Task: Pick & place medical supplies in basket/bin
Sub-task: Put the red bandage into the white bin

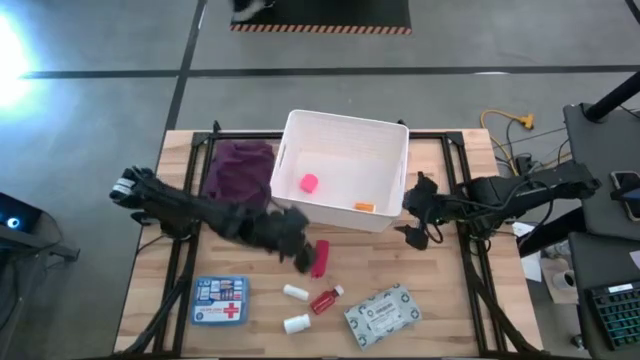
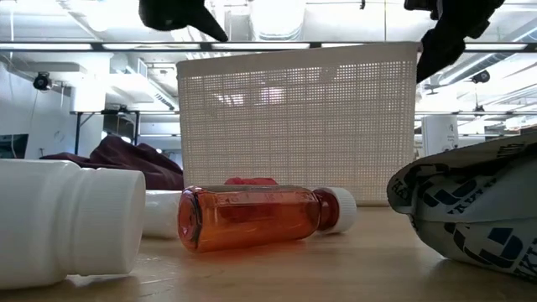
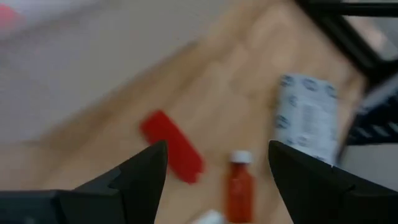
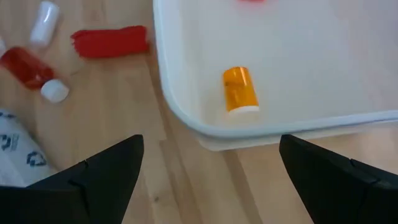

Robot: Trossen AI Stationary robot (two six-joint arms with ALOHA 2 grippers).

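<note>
My left gripper [image 1: 298,252] hangs open above the table, just left of the red tube [image 1: 320,257]; its wrist view shows the red tube [image 3: 173,147], the red bottle [image 3: 239,186] and the patterned packet [image 3: 306,115] beyond its spread fingers. My right gripper [image 1: 415,226] stands open at the near right corner of the white bin [image 1: 390,135]. The pink cube [image 1: 309,182] and the orange bottle [image 4: 239,90] lie on the bin's floor. On the table lie the first-aid box [image 1: 219,300], two white vials [image 1: 294,292], the red bottle [image 1: 326,299] and the packet [image 1: 382,313].
A purple cloth [image 1: 240,168] lies bunched against the bin's left side. Black frame rails [image 1: 468,270] run along the table's left and right sides. Bare wood shows between the bin and the supplies near the front edge.
</note>
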